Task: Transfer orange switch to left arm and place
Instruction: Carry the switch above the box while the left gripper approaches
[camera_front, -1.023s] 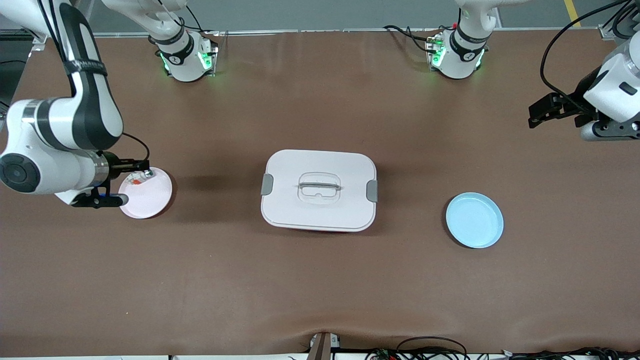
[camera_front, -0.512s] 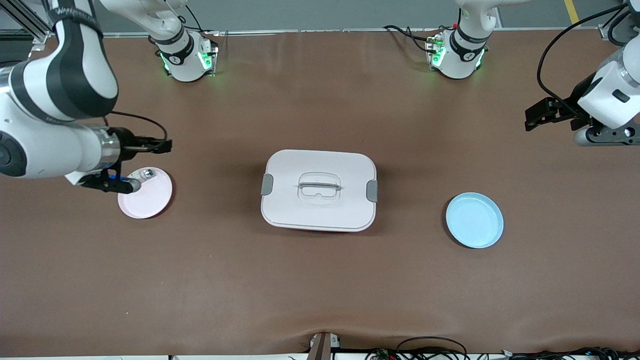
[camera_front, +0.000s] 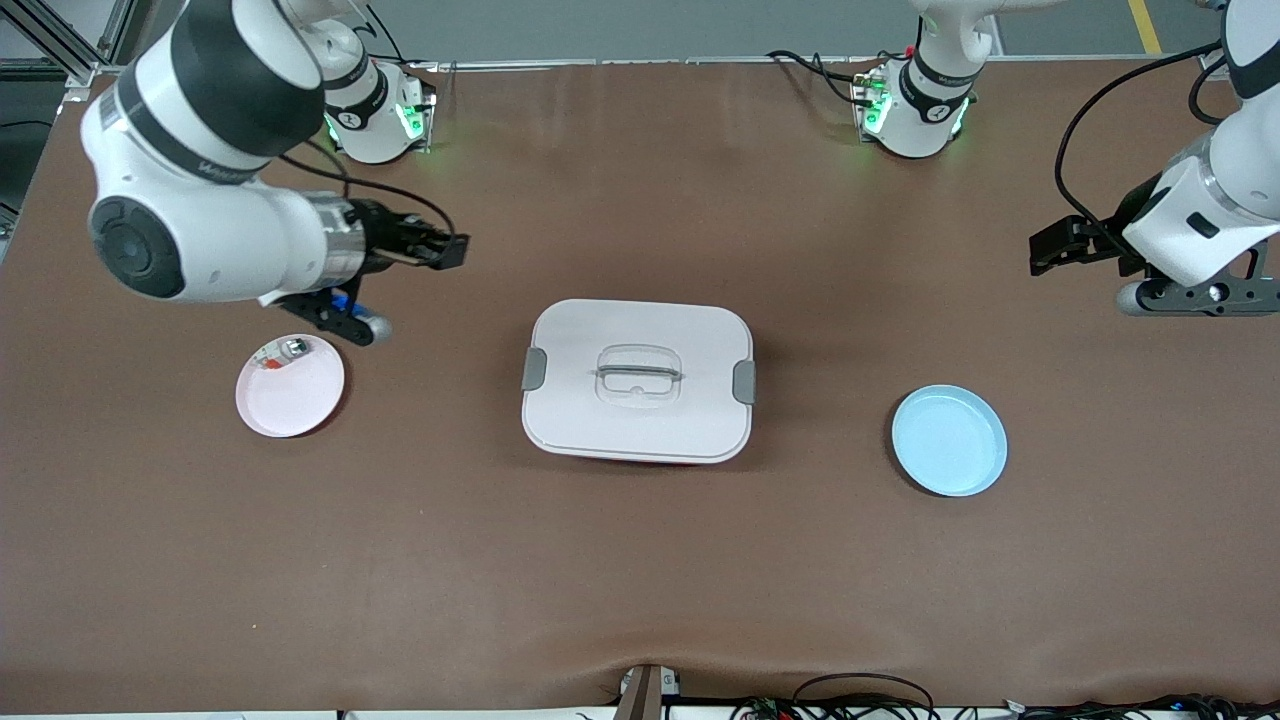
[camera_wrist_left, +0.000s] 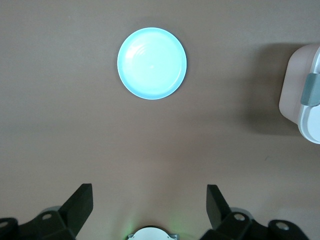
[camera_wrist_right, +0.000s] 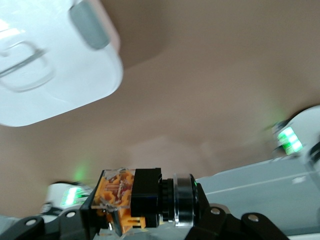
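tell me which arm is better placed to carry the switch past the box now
Right. The right gripper is shut on the orange switch, up over the table just short of the box. The left gripper waits open and empty above the blue plate's end.

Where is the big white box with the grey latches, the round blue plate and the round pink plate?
big white plastic box (camera_front: 690, 415), front view, bare lid near its front corner.
round blue plate (camera_front: 948, 441), front view, its middle.
round pink plate (camera_front: 292, 402), front view, bare middle.
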